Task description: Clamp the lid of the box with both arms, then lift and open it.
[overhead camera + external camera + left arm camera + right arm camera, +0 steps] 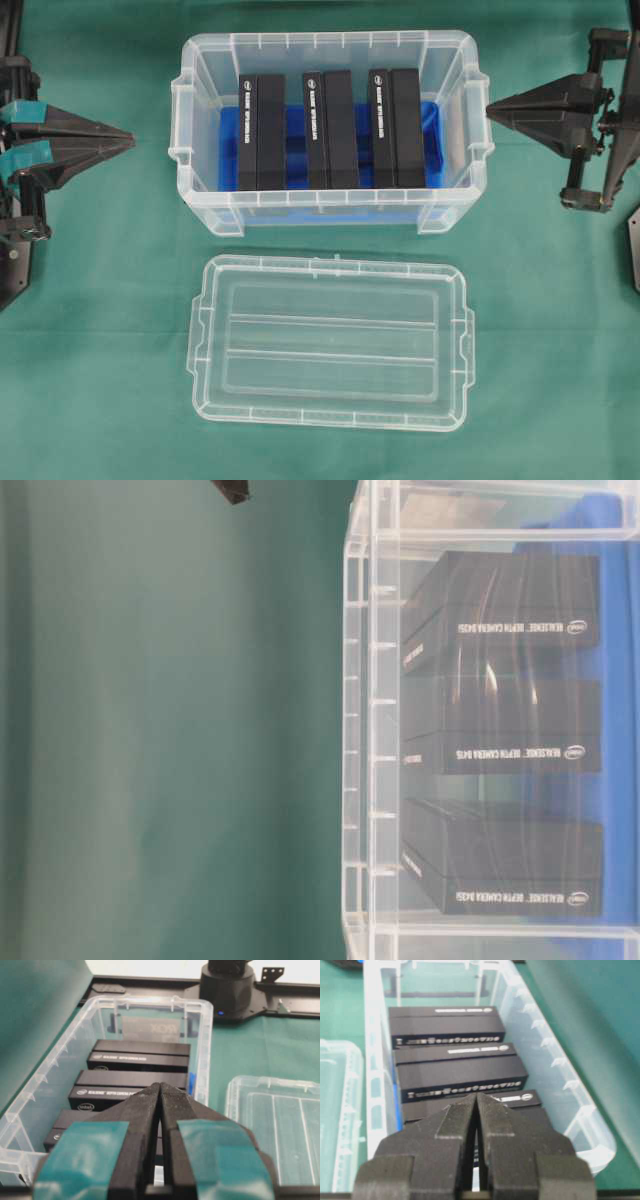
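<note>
On green cloth (100,350), ridged clear lid (330,342).

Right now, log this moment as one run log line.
lid off, flat on green cloth before box | box open, three black camera boxes | left gripper shut, empty | right gripper shut, empty

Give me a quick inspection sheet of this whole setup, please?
Surface: green cloth table cover.
Job's things: flat clear plastic lid lies off the deep clear plastic tub, in front of it; three black blocks on blue base inside.
Clutter: nothing seen.
Grippers: left pincer with teal tape and right pincer both shut, empty, beside the tub's ends.
Cables: nothing seen.
Surroundings: black arm base beyond tub.
</note>
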{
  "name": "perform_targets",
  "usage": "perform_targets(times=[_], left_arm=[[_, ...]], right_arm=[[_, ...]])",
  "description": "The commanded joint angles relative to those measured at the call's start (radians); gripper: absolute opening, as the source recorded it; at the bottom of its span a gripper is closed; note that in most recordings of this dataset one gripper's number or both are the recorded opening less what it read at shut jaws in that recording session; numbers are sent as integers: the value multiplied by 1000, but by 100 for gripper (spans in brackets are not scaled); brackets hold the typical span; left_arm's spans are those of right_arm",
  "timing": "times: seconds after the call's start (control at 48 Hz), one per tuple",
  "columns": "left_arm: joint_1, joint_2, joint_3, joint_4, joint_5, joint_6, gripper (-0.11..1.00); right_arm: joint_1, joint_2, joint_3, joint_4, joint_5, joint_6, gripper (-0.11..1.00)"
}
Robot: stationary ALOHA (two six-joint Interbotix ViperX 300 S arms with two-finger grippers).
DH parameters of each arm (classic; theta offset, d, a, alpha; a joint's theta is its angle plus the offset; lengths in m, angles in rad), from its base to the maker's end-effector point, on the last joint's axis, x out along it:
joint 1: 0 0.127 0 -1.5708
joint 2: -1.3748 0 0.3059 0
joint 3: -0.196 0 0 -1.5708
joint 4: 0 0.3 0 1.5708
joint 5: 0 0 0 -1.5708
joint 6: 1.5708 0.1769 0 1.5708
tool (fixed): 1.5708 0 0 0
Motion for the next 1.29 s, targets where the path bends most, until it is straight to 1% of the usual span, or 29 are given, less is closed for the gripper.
perform_targets(times=[0.0,0.167,0.312,0.458,0.624,1.27], left_arm=[[3,12,-5,-2,-23,0,1],[3,18,29,-2,-83,0,1],[3,20,60,-14,-127,0,1],[3,23,74,-20,-133,0,1],[3,29,74,-20,-138,0,1],[3,32,84,-18,-144,0,1]], right_arm=[[-12,11,-6,20,-20,2,0],[-29,40,8,32,-64,2,0],[-51,44,17,34,-112,2,0],[-66,44,18,35,-135,2,0],[-66,44,20,35,-149,2,0],[-66,44,26,35,-149,0,0]])
